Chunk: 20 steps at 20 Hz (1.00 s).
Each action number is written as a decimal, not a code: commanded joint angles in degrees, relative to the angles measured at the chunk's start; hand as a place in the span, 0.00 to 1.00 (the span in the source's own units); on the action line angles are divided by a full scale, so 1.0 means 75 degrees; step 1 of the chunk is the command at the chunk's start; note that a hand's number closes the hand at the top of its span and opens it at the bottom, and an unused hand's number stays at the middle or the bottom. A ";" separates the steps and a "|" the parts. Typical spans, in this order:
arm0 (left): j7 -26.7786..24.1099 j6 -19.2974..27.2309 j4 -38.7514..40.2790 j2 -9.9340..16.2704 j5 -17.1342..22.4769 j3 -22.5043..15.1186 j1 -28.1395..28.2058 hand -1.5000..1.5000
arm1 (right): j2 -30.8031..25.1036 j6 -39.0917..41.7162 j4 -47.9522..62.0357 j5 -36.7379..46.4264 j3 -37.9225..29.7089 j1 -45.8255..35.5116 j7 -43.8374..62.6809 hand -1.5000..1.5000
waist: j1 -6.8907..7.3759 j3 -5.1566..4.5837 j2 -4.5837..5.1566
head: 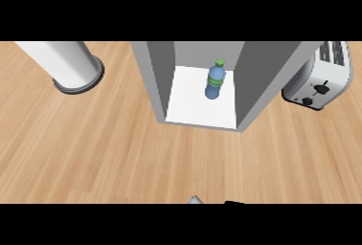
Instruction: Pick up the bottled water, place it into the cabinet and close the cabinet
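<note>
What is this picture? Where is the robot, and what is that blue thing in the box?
You are looking through the robot's eyes, straight down at a wooden kitchen counter. The grey box is a small cabinet, and its front is open. The blue thing standing upright inside, on the white floor, is a water bottle with a green cap. To the right sits a silver toaster. At the upper left stands a tall silver cylinder. The robot's arms barely show: only a tiny grey and black bit peeks in at the bottom edge, too little to tell which hand it is. Nothing is being held.
</note>
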 commanded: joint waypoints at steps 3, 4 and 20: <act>-0.0095 -0.0700 0.0302 0.0195 0.0215 0.0398 0.0132 0.00 | 0.1030 -0.1265 0.1347 0.0081 0.0892 -0.2259 0.1194 1.00 | 0.0106 0.0049 0.0155; -0.0186 -0.0880 0.0319 0.0169 0.0235 0.0459 0.0327 0.00 | 0.1037 -0.1345 0.1688 -0.0061 0.0950 -0.2682 0.1238 1.00 | 0.0188 0.0069 0.0152; -0.0738 -0.2552 0.0596 -0.0496 -0.0011 0.2274 0.2540 0.00 | 0.1064 -0.0868 0.5254 -0.2937 -0.0730 -0.5417 0.0892 1.00 | -0.0451 0.0152 0.0173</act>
